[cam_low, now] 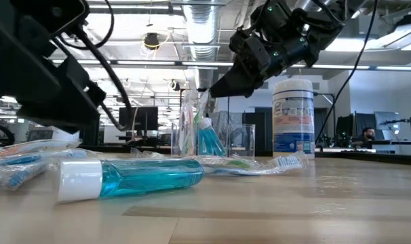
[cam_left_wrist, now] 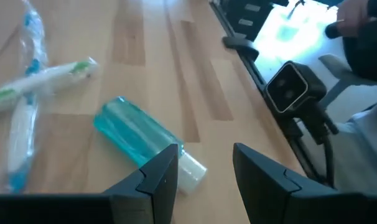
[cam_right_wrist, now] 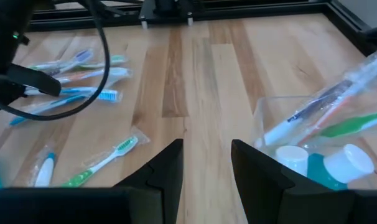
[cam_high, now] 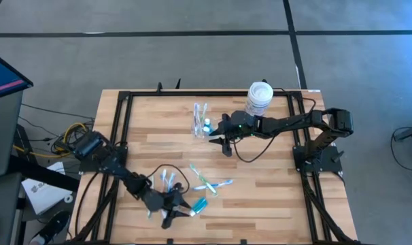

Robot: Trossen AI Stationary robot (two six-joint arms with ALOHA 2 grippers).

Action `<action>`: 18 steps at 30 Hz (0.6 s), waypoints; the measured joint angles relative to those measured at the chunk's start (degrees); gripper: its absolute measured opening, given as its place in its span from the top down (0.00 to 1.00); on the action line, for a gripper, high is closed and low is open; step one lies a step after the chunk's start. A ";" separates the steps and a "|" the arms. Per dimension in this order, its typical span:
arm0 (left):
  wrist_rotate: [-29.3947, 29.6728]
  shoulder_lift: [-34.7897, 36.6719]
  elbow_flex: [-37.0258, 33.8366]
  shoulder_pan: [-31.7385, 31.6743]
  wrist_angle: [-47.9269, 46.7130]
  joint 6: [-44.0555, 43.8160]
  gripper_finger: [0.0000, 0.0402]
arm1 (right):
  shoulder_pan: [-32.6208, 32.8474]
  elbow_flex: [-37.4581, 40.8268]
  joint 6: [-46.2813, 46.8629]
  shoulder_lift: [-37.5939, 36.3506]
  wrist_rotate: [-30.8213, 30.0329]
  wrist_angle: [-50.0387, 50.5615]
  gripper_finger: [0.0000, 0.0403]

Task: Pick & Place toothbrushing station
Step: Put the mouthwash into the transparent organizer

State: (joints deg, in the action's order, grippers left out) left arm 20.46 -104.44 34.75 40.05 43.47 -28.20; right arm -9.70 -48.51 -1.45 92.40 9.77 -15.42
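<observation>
The toothbrushing station [cam_high: 200, 124] is a small clear plastic organizer standing upright on the far middle of the table. It holds wrapped toothbrushes and small blue bottles, as the right wrist view [cam_right_wrist: 319, 134] and the low view [cam_low: 204, 134] show. My right gripper [cam_high: 224, 141] is open and empty just right of the organizer and a little nearer; in the low view [cam_low: 219, 87] it hangs above the table. My left gripper [cam_high: 173, 214] is open near the table's front edge, beside a blue bottle with a white cap [cam_left_wrist: 139, 138] that lies on its side.
A white jar with a blue label [cam_high: 259, 99] stands at the far right. Wrapped toothbrushes [cam_high: 207, 182] lie scattered across the near middle, with more [cam_high: 165, 181] to their left. The blue bottle [cam_low: 127, 177] lies near the front edge. A black frame [cam_high: 117, 136] rims the table.
</observation>
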 joint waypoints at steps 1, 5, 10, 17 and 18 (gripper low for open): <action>0.20 0.00 0.81 0.32 -1.29 -0.89 0.63 | -0.01 0.00 0.13 0.00 -0.01 0.00 0.69; 0.86 0.00 3.82 1.38 -7.22 -5.19 0.63 | -0.02 0.00 0.91 0.00 -0.01 0.00 0.69; 4.75 0.00 6.91 2.50 -15.69 -9.65 0.63 | -0.01 0.00 1.02 0.00 -0.01 0.00 0.69; 6.33 0.00 7.20 2.78 -17.01 -14.49 0.63 | 0.00 0.00 1.04 0.00 -0.01 0.02 0.69; 6.34 0.00 7.20 2.78 -17.01 -14.74 0.63 | 0.00 0.00 1.04 0.00 -0.01 0.02 0.69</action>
State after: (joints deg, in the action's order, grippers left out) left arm 26.79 -104.44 41.95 42.83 26.46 -42.94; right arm -9.69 -48.51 -0.40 92.40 9.76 -15.40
